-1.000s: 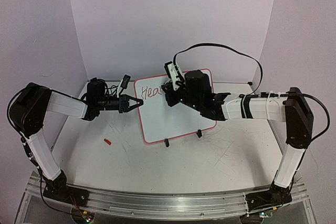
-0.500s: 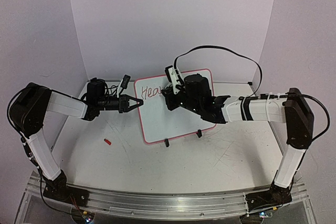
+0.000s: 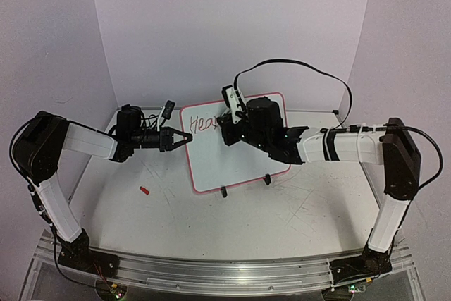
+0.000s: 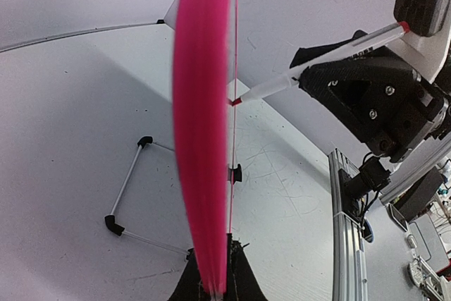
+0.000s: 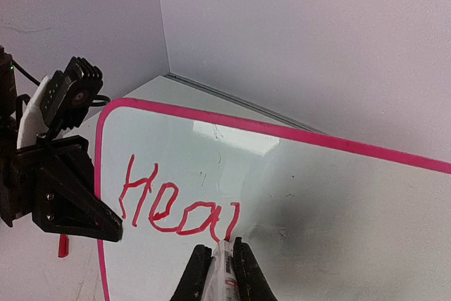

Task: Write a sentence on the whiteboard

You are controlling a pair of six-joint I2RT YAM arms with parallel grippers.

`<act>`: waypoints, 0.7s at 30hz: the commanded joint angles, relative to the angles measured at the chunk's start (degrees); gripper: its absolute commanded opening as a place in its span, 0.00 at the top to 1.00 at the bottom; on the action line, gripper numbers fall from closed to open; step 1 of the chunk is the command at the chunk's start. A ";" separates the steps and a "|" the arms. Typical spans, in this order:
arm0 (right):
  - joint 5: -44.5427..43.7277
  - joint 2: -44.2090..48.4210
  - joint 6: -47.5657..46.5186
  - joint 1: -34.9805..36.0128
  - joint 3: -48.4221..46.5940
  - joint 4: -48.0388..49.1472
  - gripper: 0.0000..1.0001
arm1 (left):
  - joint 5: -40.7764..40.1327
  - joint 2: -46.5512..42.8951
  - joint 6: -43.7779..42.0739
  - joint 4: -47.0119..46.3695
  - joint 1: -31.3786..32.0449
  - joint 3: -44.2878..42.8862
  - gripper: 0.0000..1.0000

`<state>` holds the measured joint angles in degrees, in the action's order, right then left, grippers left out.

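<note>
The whiteboard (image 3: 218,163) stands tilted on the table, white with a pink rim, and shows edge-on in the left wrist view (image 4: 201,139). My left gripper (image 3: 184,136) (image 4: 215,283) is shut on its left edge. My right gripper (image 3: 227,126) (image 5: 224,252) is shut on a white marker (image 4: 324,58) (image 5: 227,280). The marker's red tip touches the board face. Red handwriting (image 5: 176,206) reading "Hea" plus one fresh stroke runs along the board's upper left (image 3: 206,123).
Two black clip feet (image 3: 223,191) (image 3: 266,179) hold up the board's lower edge. A small red piece (image 3: 144,190) lies on the scuffed table to the left. A wire stand (image 4: 127,181) sits behind the board. White walls close the back and sides.
The right gripper with the marker has shifted slightly over the board's upper part. The left gripper and the board have stayed put.
</note>
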<state>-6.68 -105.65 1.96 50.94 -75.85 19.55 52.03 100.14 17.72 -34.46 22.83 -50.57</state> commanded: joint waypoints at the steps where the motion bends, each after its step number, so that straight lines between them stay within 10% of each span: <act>1: -3.40 -1.12 -0.58 -0.26 -3.22 1.10 1.00 | -4.03 -0.90 -6.11 0.39 -0.15 -1.35 1.00; 21: -0.85 5.39 1.02 -1.43 0.76 4.12 1.00 | -3.95 -0.73 -6.11 0.44 -0.15 -1.51 1.00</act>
<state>-8.39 -102.75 1.97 50.33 -74.87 20.59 52.29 100.14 17.47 -34.48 22.83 -50.57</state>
